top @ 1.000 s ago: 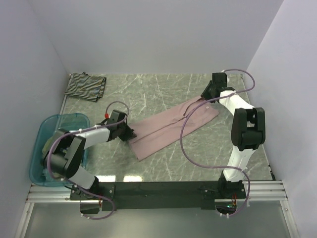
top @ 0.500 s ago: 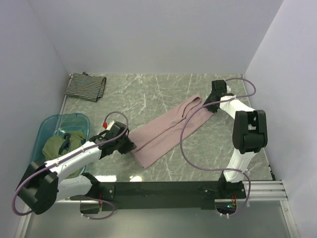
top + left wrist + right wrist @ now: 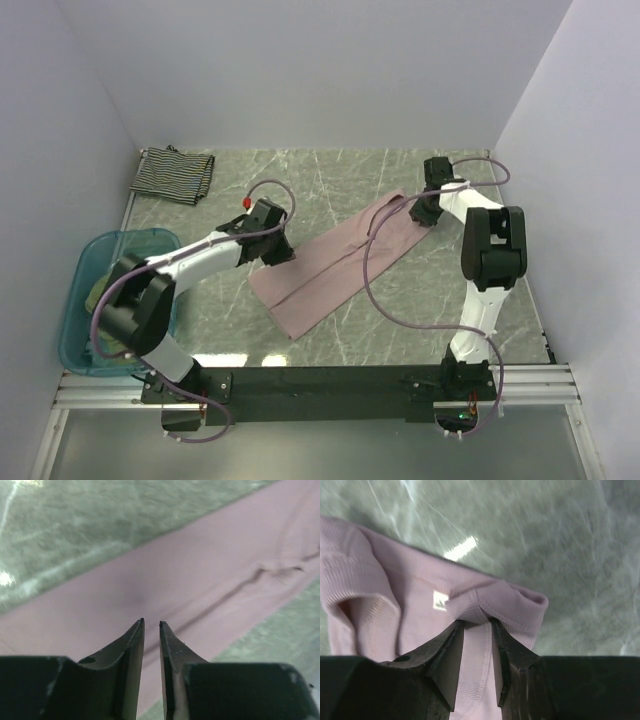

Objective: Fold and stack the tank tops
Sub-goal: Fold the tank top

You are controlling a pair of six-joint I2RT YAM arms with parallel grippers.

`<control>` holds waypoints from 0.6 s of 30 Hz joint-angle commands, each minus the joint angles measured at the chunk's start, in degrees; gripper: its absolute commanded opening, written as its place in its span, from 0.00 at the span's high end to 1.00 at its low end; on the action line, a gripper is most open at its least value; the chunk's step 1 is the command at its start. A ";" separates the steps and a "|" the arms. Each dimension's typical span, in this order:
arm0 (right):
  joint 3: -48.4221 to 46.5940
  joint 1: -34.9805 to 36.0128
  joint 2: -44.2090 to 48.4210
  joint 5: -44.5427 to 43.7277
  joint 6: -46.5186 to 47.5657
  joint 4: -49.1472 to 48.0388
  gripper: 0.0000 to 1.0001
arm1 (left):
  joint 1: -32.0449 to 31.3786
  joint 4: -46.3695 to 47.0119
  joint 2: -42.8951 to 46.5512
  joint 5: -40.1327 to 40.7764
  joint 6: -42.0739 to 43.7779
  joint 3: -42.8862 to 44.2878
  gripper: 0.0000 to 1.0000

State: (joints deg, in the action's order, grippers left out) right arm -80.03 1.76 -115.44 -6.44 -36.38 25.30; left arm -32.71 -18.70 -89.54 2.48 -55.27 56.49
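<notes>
Table (image 3: 330,175) of green marble pattern carries the work. The mauve-pink tank top (image 3: 340,265) lies across its middle as a long diagonal strip doubled lengthwise, one end near my left arm and the other toward the right wall. The blue tub (image 3: 75,262) sits at the left edge, and the striped tank top (image 3: 172,174) rests folded in the far left corner, well apart. My right gripper (image 3: 473,622) is part open around a bunched ridge of ribbed edge beside the label. My left gripper (image 3: 151,624) hangs over the near part, jaws drawn to a slit with no cloth visible between them. I judge the fold to be lengthwise, so I want the left to take both layers at the corner and both ends to lift level, or the strip twists.
</notes>
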 commanded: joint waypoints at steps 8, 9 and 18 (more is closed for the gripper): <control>-18.74 -1.32 -11.64 -1.74 -0.36 11.51 0.65 | 6.24 -1.08 -8.45 -5.55 8.33 8.90 0.66; -22.50 -1.49 -12.87 -1.21 -0.18 12.14 0.66 | 6.78 -1.08 -8.81 -6.17 8.68 9.08 0.65; -42.65 -1.41 -25.01 6.87 3.06 14.61 0.58 | 12.32 -3.09 -10.31 -9.51 12.19 10.66 0.55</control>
State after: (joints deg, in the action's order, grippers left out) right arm -117.75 0.73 -138.15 -2.50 -35.22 38.83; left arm -21.41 -20.47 -99.39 -5.08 -45.87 64.75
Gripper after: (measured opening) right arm 0.385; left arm 0.444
